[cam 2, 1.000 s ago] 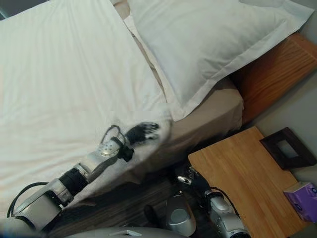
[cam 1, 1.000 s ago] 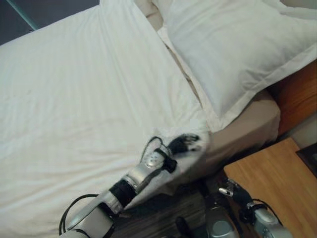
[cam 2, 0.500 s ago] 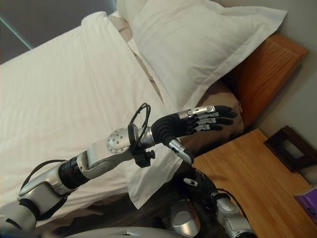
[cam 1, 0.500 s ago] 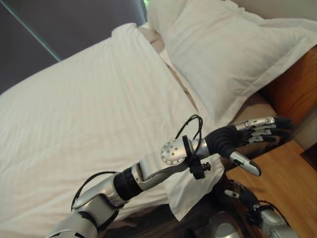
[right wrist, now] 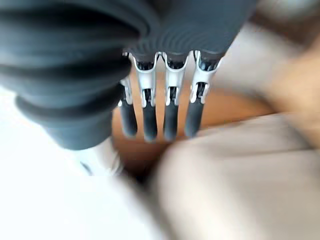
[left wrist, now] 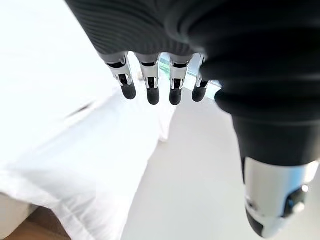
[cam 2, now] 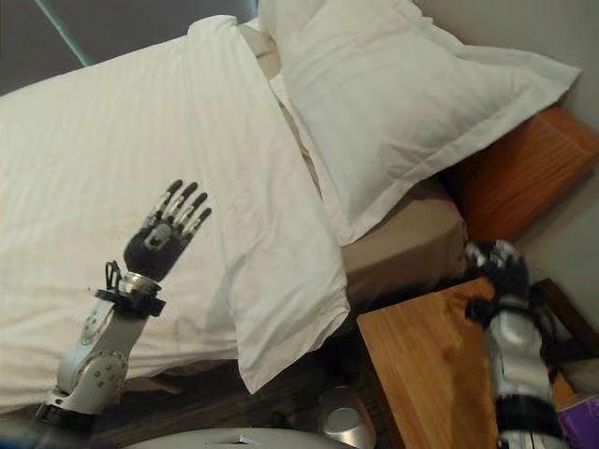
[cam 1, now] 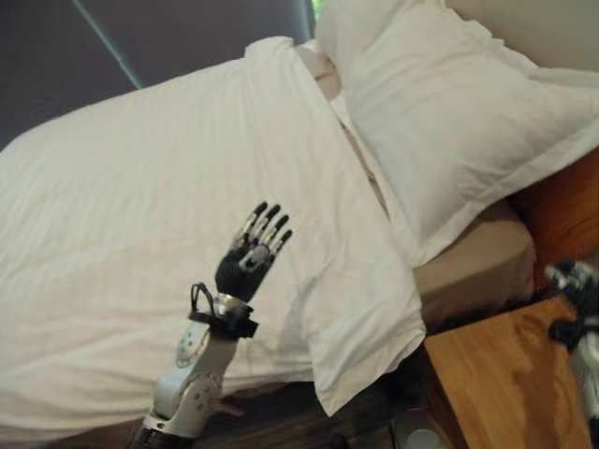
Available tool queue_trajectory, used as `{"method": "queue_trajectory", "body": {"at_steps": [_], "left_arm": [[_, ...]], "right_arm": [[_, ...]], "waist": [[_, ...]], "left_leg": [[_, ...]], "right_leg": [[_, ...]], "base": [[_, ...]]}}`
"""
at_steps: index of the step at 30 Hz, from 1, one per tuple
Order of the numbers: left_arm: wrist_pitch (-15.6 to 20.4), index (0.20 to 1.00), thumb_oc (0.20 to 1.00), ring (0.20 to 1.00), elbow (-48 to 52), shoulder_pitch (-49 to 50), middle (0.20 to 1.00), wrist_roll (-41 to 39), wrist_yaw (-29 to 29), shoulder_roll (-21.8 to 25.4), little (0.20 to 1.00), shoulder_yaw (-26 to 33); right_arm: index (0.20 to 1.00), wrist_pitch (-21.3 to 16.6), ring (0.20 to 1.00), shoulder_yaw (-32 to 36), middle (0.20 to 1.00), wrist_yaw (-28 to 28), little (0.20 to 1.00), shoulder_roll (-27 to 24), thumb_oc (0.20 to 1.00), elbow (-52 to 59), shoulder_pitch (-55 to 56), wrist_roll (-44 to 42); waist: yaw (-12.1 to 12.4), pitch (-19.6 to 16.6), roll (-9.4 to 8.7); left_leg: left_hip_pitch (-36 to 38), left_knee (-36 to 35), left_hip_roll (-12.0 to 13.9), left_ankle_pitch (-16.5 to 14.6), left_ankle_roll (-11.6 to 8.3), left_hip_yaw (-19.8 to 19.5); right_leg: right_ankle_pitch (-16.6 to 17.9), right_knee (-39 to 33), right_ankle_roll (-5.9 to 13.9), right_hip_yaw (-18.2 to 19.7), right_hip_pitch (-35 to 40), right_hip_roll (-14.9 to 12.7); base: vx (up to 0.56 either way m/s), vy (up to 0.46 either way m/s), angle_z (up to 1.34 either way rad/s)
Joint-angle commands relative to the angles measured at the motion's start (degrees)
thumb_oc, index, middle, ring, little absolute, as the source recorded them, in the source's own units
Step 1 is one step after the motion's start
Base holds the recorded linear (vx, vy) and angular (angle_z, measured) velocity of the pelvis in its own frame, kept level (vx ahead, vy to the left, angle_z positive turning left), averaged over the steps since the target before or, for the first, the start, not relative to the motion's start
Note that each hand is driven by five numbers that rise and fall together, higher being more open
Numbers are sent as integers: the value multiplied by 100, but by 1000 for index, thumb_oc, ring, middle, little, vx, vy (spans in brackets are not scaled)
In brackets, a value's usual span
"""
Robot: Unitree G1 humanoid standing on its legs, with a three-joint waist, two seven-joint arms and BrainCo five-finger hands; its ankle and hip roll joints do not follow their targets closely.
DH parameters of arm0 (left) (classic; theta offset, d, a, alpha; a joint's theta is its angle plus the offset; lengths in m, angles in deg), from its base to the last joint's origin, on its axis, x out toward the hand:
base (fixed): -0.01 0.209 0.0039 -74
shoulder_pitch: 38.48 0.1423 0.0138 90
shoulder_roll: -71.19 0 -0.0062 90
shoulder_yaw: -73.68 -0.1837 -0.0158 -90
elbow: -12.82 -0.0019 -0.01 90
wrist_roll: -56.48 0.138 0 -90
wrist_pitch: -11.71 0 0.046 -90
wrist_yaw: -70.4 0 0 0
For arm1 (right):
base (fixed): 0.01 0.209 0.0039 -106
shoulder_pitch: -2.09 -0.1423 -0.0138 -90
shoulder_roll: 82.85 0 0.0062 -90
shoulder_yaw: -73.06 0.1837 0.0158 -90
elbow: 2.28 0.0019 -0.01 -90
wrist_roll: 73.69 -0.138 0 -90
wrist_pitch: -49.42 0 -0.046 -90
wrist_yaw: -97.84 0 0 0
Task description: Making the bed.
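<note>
A white striped duvet (cam 1: pixel 131 196) covers the bed, and its near corner (cam 1: pixel 360 369) hangs over the side. A big white pillow (cam 1: pixel 468 112) lies at the head on a beige sheet (cam 1: pixel 468 276). My left hand (cam 1: pixel 251 251) is raised above the duvet near its side edge, open, fingers (left wrist: pixel 150 87) straight and holding nothing. My right hand (cam 2: pixel 501 267) hovers by the wooden headboard (cam 2: pixel 524 168) above the nightstand, fingers (right wrist: pixel 165 112) half curled and empty.
A wooden nightstand (cam 1: pixel 496 383) stands right beside the bed, close to the hanging duvet corner. A purple box (cam 2: pixel 582 419) sits at its far end. Dark floor (cam 2: pixel 206 402) runs along the bed's near side.
My left hand has swung back from near the headboard to a raised spot over the duvet. My right hand has risen from beside the nightstand up to the headboard. The camera has shifted too.
</note>
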Motion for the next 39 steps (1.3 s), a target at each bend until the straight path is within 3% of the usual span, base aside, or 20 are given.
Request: {"method": "queue_trajectory", "body": {"at_steps": [1, 6, 10, 17, 24, 27, 33, 35, 39], "left_arm": [[187, 1000, 1000, 1000, -50, -106, 1000, -156, 25, 12, 1000, -79], [171, 1000, 1000, 1000, -193, 145, 1000, -322, 165, -284, 1000, -45], [199, 1000, 1000, 1000, -397, 303, 1000, -237, 237, -427, 1000, 30], [269, 1000, 1000, 1000, -489, 378, 1000, -153, 247, -415, 1000, 122], [506, 1000, 1000, 1000, -439, 236, 1000, -268, 333, -394, 1000, 124], [534, 1000, 1000, 1000, -574, 174, 1000, -278, 268, -522, 1000, 61], [633, 1000, 1000, 1000, -890, 215, 1000, 127, 125, -668, 1000, 163], [596, 1000, 1000, 1000, -1281, 476, 1000, 336, -31, -767, 1000, 364], [335, 1000, 1000, 1000, -1834, 774, 1000, 186, -234, -851, 1000, 256]], "right_arm": [[200, -588, 200, -964, 200, 268, 200, 444, 200, 712, -425, -1002], [200, -444, 200, -1945, 200, 726, 200, 960, 200, 967, -762, -1783], [200, -187, 200, -2559, 200, 859, 200, 1455, 200, 443, -788, -2392], [200, 26, 200, -2850, 200, 956, 200, 1716, 200, -389, -756, -2555], [200, 164, 200, -2987, 200, 864, 200, 2056, 200, -2083, -1350, -2842], [200, 285, 200, -2995, 200, 908, 200, 2043, 200, -2861, -1363, -2429], [200, 284, 200, -2499, 200, 1003, 200, 1778, 200, -3858, -667, -1943], [200, 175, 200, -1471, 200, 1145, 200, 1529, 200, -4684, 318, -1933], [200, 224, 200, -299, 200, 1046, 200, 1185, 200, -5919, 946, -1904]], "waist": [[196, -268, -57], [464, -246, -173], [664, -193, -189], [783, -59, -120], [979, 168, 310], [985, 209, 455], [803, 276, 443], [557, 251, 292], [319, 228, 130]], "left_leg": [[-331, 63, -75, 467, -155, -258], [-375, 63, -55, 498, -156, -265], [-414, 63, -72, 539, -168, -373], [-508, 63, -95, 581, -181, -448], [-1109, 63, -226, 776, -215, -379], [-1226, 63, -229, 812, -235, -321], [-1107, 63, -187, 759, -245, -265], [-937, 63, -151, 665, -233, -256], [-730, 63, -118, 545, -209, -236]], "right_leg": [[-988, 81, 108, -92, 952, -28], [-974, 81, 104, -140, 919, -13], [-1004, 81, 96, -283, 949, -43], [-976, 81, 106, -352, 877, -70], [-735, 81, 168, -275, 179, -172], [-716, 81, 176, -237, 48, -176], [-770, 81, 174, -193, 154, -132], [-866, 81, 147, -185, 330, -94], [-971, 81, 144, -204, 540, -53]], "base": [[-47, -13, 7], [-29, -16, 6], [-16, -17, 14], [-19, -9, 9], [-100, 18, 2], [0, 12, -6], [44, 2, -8], [104, -11, 2], [70, -9, 5]]}}
